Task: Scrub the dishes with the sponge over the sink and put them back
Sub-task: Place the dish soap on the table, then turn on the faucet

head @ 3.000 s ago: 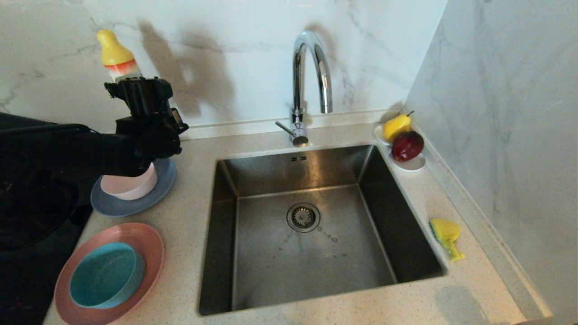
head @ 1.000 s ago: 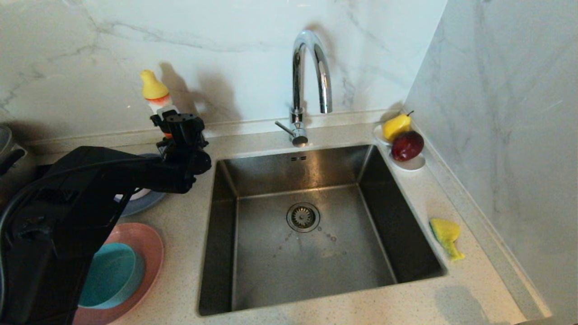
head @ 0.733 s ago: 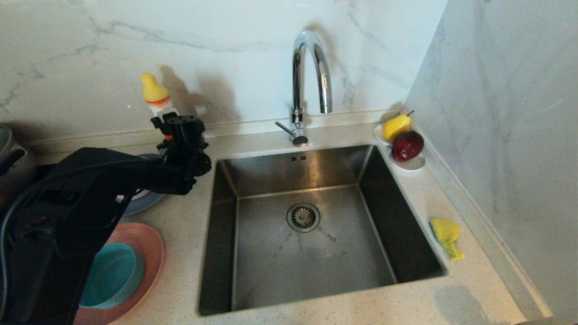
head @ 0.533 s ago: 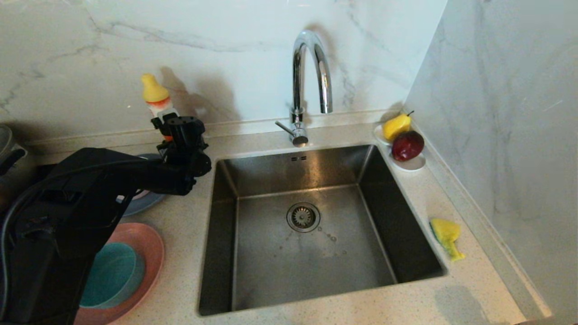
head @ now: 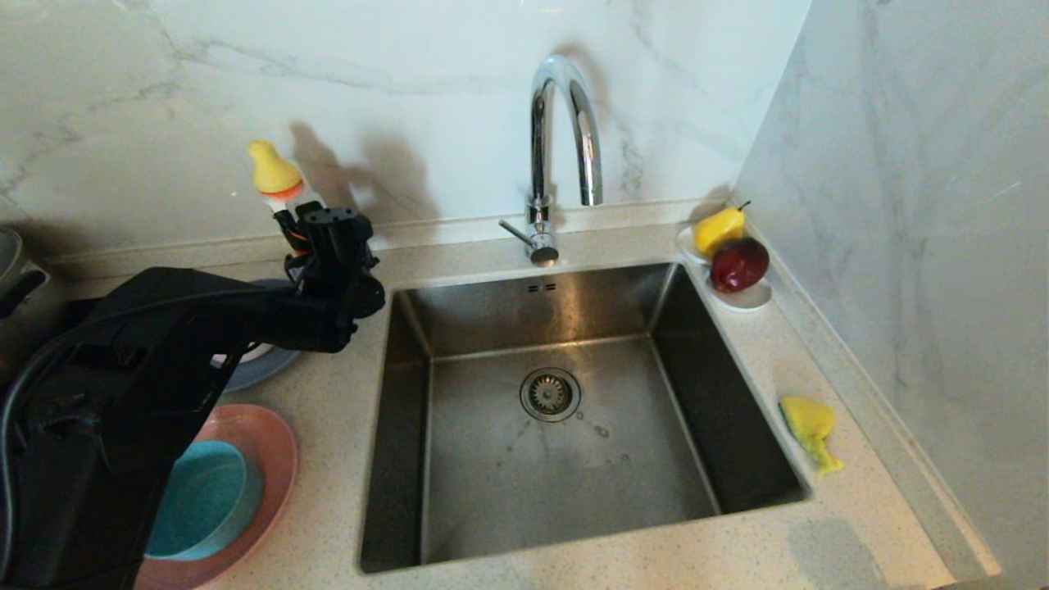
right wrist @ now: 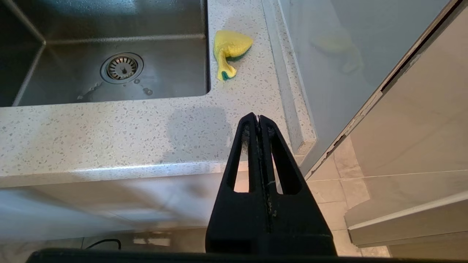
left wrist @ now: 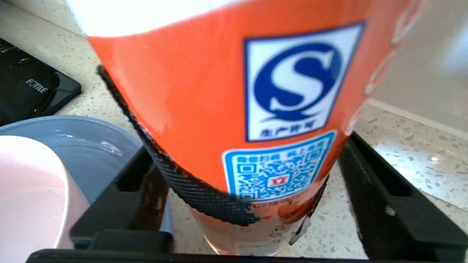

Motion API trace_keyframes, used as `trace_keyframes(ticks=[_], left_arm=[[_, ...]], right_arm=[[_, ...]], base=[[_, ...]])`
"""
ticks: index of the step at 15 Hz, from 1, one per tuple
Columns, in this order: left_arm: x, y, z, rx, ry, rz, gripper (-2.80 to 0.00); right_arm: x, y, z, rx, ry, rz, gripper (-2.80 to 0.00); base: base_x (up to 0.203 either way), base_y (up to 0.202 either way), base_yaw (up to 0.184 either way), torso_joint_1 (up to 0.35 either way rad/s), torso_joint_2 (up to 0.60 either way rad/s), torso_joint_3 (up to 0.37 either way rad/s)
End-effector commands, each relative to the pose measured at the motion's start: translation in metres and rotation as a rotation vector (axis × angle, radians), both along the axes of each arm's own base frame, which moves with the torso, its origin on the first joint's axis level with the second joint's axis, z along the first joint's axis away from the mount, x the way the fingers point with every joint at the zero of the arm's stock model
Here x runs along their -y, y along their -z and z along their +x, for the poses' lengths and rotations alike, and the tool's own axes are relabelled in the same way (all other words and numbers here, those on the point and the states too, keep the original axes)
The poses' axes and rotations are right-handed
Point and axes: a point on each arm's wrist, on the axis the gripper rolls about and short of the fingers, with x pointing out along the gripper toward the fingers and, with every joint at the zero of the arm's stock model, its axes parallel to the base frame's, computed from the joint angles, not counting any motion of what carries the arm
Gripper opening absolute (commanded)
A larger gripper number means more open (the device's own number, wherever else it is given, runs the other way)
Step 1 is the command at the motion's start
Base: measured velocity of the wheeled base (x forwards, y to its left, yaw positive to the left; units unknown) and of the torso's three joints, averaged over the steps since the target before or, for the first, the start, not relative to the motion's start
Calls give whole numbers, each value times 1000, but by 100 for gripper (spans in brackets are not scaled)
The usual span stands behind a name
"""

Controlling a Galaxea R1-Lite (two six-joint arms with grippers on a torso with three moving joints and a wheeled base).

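Note:
My left gripper (head: pixel 315 233) stands at the sink's back left corner, open around an orange soap bottle (left wrist: pixel 234 109) with a yellow cap (head: pixel 273 170). Counter shows between the bottle and one finger (left wrist: pixel 369 182). Beside it the pale pink bowl (left wrist: pixel 29 190) sits on the grey-blue plate (left wrist: pixel 91 146). The teal bowl (head: pixel 205 496) sits in the pink plate (head: pixel 266 438) at the front left, partly behind my arm. The bent yellow sponge (head: pixel 810 426) lies on the counter right of the sink (head: pixel 541 475). My right gripper (right wrist: pixel 258 118) is shut and empty above the counter's front right edge.
A chrome faucet (head: pixel 561 123) rises behind the sink. A white fruit dish (head: pixel 742 301) with a pear (head: pixel 719 229) and an apple (head: pixel 739 264) sits in the back right corner. A steel pot (head: pixel 12 270) and a black hob (left wrist: pixel 25 87) are left. Marble wall runs along the right.
My left arm lowered the soap bottle from high at the left down to the counter by the sink corner. In the last second the jaws widened and the bottle's cap leaned left.

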Motion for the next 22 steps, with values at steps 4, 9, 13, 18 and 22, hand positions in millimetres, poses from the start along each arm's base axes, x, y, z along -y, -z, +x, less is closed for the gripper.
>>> trace_keyframes(ticks=[4,9,13,18,22], left_arm=[[-1,-40,-14,75,-11,-10,0],[-4,-86,-36,151,-11,-16,0],[-7,-131,-61,219,-8,-4,0],[-10,-188,-104,273,11,-9,0],[-15,-226,-151,292,32,-29,0]], right_arm=[[0,0,0,0,0,0,-280],[0,0,0,1,0,0,-280],[0,0,0,1,0,0,-280],[0,0,0,1,-1,0,-280],[0,0,0,1,0,0,-280]], base=[[0,0,0,0,0,0],[0,0,0,0,0,0],[0,0,0,0,0,0],[0,0,0,0,0,0],[0,0,0,0,0,0]])
